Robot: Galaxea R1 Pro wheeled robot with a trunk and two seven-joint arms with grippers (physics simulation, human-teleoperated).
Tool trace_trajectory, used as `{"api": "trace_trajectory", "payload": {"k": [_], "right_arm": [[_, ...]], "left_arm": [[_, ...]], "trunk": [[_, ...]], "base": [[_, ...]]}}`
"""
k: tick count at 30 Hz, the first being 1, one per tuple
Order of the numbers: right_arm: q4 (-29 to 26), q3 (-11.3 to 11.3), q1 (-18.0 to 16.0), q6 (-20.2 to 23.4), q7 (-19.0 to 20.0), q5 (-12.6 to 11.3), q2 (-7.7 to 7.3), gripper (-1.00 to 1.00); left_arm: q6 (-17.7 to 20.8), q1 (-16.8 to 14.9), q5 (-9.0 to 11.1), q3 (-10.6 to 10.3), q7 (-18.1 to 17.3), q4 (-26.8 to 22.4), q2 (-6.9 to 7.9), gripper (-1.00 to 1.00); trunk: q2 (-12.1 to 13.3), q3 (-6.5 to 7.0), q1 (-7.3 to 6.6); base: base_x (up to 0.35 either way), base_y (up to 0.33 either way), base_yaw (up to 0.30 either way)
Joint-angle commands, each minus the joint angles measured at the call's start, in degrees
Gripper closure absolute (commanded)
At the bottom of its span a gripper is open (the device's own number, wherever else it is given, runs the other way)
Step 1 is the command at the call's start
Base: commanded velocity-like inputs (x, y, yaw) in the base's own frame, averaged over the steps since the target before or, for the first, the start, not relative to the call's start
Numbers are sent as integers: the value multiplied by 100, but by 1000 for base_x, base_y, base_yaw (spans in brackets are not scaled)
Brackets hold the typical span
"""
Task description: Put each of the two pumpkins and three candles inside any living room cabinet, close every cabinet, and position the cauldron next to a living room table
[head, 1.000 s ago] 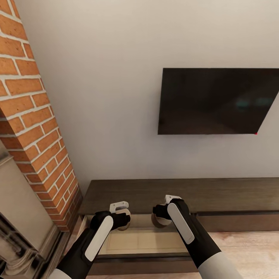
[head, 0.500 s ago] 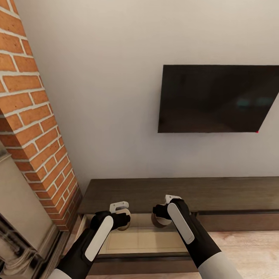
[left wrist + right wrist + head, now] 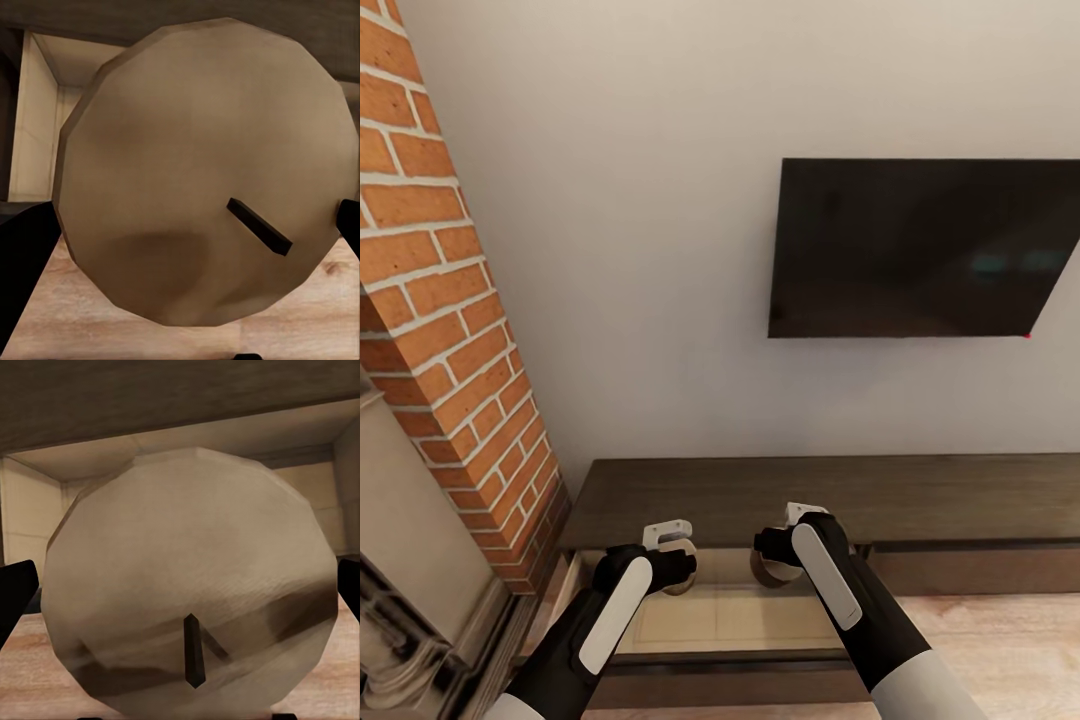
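Observation:
Both grippers hang over the pulled-out drawer (image 3: pixel 730 618) of the dark-brown cabinet (image 3: pixel 920 500), each holding a candle. My left gripper (image 3: pixel 678 566) is shut on a brownish-grey candle (image 3: pixel 684 578). In the left wrist view that candle (image 3: pixel 172 150) shows its round end and dark wick between the black fingers (image 3: pixel 26 262). My right gripper (image 3: pixel 772 566) is shut on a second candle (image 3: pixel 763 574), which also sits close up (image 3: pixel 187 577) between that gripper's fingers (image 3: pixel 15 592). The drawer's pale interior lies just below both candles.
A brick chimney column (image 3: pixel 450 300) and the stone-coloured fireplace (image 3: pixel 410 580) stand close on the left. A black TV (image 3: pixel 920 250) hangs on the white wall above the cabinet. Light wooden floor (image 3: pixel 1010 640) runs in front at the right.
The head view has shifted slightly, so the TV sits a little higher in the picture. Both arms and their candles hold the same place over the drawer.

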Motion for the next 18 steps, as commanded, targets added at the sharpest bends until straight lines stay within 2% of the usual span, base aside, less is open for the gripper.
{"api": "trace_trajectory", "payload": {"k": [1, 18], "right_arm": [[-8, 7, -6, 4, -55, -56, -1, 100], [-1, 7, -6, 4, -51, -56, -1, 100]], "left_arm": [[3, -5, 67, -6, 60, -6, 2, 100], [3, -3, 49, -23, 65, -6, 0, 100]], "trunk": [[-46, -25, 23], [-728, -330, 396]], "base": [[0, 0, 0], [0, 0, 0]]}}
